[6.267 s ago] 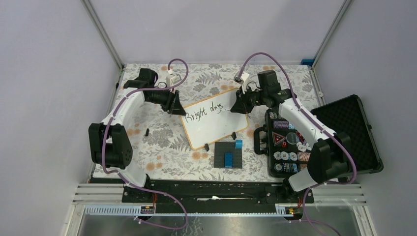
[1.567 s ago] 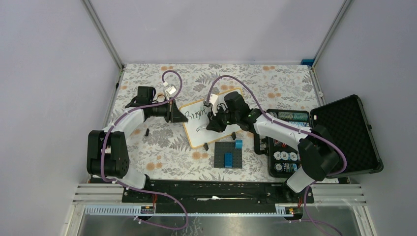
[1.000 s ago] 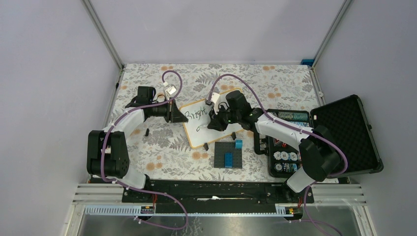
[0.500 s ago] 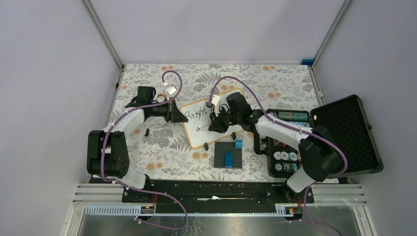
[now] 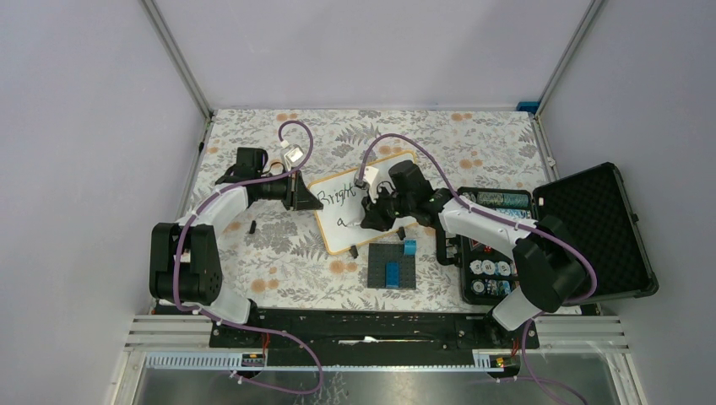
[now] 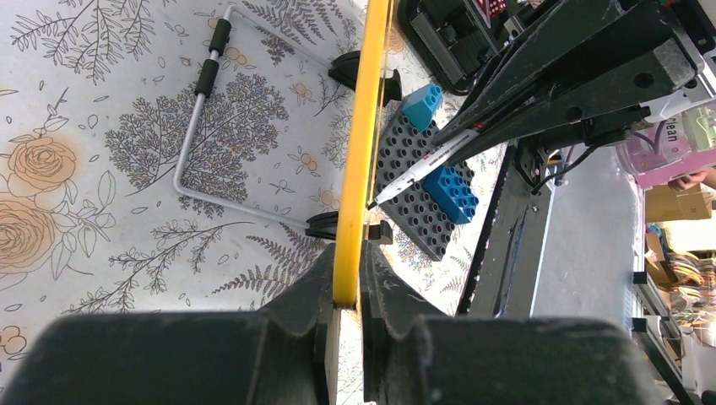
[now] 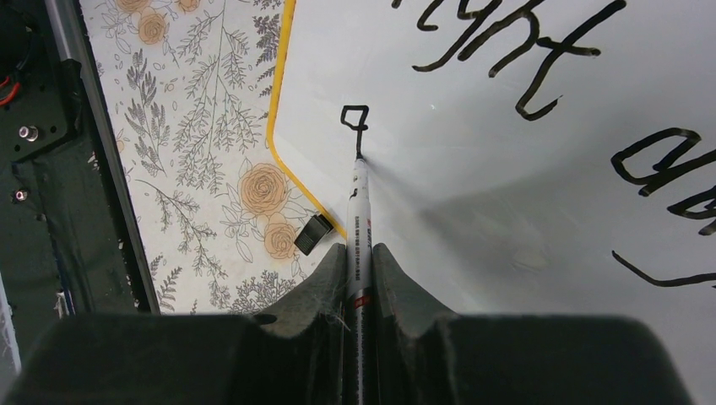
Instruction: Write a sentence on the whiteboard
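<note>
The whiteboard [image 5: 336,240] with its orange-yellow frame lies tilted on the floral cloth. My left gripper [image 5: 309,201] is shut on its left frame edge [image 6: 346,283], seen edge-on in the left wrist view. My right gripper [image 5: 372,218] is shut on a marker [image 7: 359,211], which also shows in the left wrist view [image 6: 426,163]. The marker tip touches the board at a small "a" [image 7: 353,118] under the first line. The sentence reads "Bright" [image 5: 338,197] in the top view; "days" is hidden by my right arm, with part of it [image 7: 667,164] in the right wrist view.
A dark grey brick plate [image 5: 393,268] with blue bricks lies just below the board. The open black case of poker chips [image 5: 494,249] stands to the right, its lid [image 5: 599,224] laid back. A small black cap [image 5: 252,226] lies left of the board. The board's wire stand [image 6: 190,143] shows underneath.
My right gripper has come from the board's upper right to its lower left and has drawn an "a" on the second line, then shifted slightly right. My left gripper still holds the frame.
</note>
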### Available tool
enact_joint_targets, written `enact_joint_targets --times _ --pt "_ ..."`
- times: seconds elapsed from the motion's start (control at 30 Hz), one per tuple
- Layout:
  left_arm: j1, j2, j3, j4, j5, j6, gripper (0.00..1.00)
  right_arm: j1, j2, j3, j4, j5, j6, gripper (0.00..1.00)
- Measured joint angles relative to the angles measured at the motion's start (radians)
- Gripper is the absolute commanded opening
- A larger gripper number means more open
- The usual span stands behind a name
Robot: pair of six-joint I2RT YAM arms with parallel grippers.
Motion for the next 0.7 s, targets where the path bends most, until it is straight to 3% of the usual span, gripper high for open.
enact_joint_targets --times 0.7 --pt "-0.004 0.007 0.019 -0.035 0.000 0.033 0.00 -0.043 -0.051 0.089 -0.117 -0.138 0.005 0.00"
